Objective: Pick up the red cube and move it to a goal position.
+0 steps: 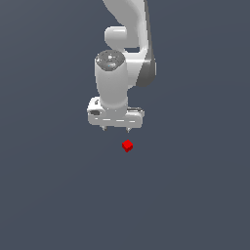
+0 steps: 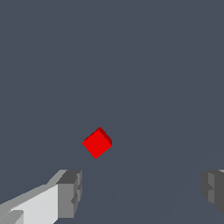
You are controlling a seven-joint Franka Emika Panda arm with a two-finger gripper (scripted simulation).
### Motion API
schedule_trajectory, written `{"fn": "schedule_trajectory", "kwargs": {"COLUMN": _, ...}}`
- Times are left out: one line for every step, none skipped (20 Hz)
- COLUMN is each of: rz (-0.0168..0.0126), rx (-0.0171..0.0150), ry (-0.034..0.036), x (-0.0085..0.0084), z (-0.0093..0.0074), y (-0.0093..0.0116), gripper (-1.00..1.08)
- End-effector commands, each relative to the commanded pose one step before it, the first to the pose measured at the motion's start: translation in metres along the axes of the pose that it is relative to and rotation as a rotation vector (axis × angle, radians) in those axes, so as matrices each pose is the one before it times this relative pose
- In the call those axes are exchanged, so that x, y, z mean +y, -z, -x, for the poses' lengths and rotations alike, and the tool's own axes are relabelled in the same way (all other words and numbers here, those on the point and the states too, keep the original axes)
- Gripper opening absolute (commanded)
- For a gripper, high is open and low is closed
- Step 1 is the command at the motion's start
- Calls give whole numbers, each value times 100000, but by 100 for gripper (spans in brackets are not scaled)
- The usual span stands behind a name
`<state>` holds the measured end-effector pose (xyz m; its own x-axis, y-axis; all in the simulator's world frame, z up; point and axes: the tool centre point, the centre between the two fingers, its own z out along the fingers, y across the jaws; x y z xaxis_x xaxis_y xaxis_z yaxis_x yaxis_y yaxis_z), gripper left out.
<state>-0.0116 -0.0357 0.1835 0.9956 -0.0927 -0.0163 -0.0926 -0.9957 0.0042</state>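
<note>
The red cube [image 1: 127, 145] is a tiny bright red block on the dark grey floor, just below and slightly toward the exterior view's right of my gripper. My gripper [image 1: 116, 130] is white, points down, and is open and empty, with its two short fingertips spread apart. In the wrist view the red cube [image 2: 97, 142] lies turned at an angle, apart from the fingers. One finger [image 2: 70, 192] and the other finger [image 2: 213, 188] show wide apart at the picture's edge, with nothing between them.
The floor [image 1: 195, 195] is a plain dark grey surface all around. The white arm [image 1: 124, 44] rises behind the gripper. No goal marker shows in either view.
</note>
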Motion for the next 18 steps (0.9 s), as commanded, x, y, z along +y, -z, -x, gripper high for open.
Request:
{"fn": "schedule_trajectory", "kwargs": {"rz": 0, "rx": 0, "ry": 0, "x": 1, "z": 0, "y": 0, "gripper": 100}}
{"fn": "schedule_trajectory", "kwargs": {"rz": 1, "rx": 2, "ry": 69, "x": 0, "z": 0, "y": -18, "gripper": 100}}
{"fn": "schedule_trajectory", "kwargs": {"rz": -1, "rx": 6, "ry": 249, "x": -25, "z": 0, "y": -55, "gripper": 100}}
{"fn": "schedule_trajectory", "kwargs": {"rz": -2, "rx": 10, "ry": 391, "x": -28, "z": 0, "y": -93, "gripper": 100}}
{"fn": "schedule_trajectory", "kwargs": {"rz": -2, "rx": 14, "ry": 552, "x": -42, "z": 0, "y": -130, "gripper": 100}}
{"fn": "schedule_trajectory", "kwargs": {"rz": -3, "rx": 18, "ry": 711, "x": -54, "z": 0, "y": -167, "gripper": 100}}
{"fn": "schedule_trajectory", "kwargs": {"rz": -4, "rx": 22, "ry": 870, "x": -67, "z": 0, "y": -204, "gripper": 100}}
{"fn": "schedule_trajectory", "kwargs": {"rz": -5, "rx": 26, "ry": 1031, "x": -79, "z": 0, "y": -242, "gripper": 100}}
{"fn": "schedule_trajectory", "kwargs": {"rz": -5, "rx": 30, "ry": 1190, "x": -90, "z": 0, "y": -279, "gripper": 100}}
{"fn": "schedule_trajectory", "kwargs": {"rz": -6, "rx": 34, "ry": 1353, "x": -103, "z": 0, "y": -318, "gripper": 100}}
{"fn": "schedule_trajectory", "kwargs": {"rz": -7, "rx": 38, "ry": 1517, "x": -116, "z": 0, "y": -356, "gripper": 100}}
{"fn": "schedule_trajectory", "kwargs": {"rz": -8, "rx": 42, "ry": 1681, "x": -128, "z": 0, "y": -395, "gripper": 100}}
{"fn": "schedule_trajectory", "kwargs": {"rz": -9, "rx": 47, "ry": 1850, "x": -142, "z": 0, "y": -434, "gripper": 100}}
{"fn": "schedule_trajectory", "kwargs": {"rz": -10, "rx": 51, "ry": 2017, "x": -154, "z": 0, "y": -474, "gripper": 100}}
{"fn": "schedule_trajectory", "kwargs": {"rz": -10, "rx": 56, "ry": 2191, "x": -167, "z": 0, "y": -514, "gripper": 100}}
{"fn": "schedule_trajectory", "kwargs": {"rz": -11, "rx": 61, "ry": 2365, "x": -181, "z": 0, "y": -555, "gripper": 100}}
{"fn": "schedule_trajectory", "kwargs": {"rz": -12, "rx": 66, "ry": 2544, "x": -195, "z": 0, "y": -597, "gripper": 100}}
{"fn": "schedule_trajectory", "kwargs": {"rz": -13, "rx": 71, "ry": 2727, "x": -209, "z": 0, "y": -640, "gripper": 100}}
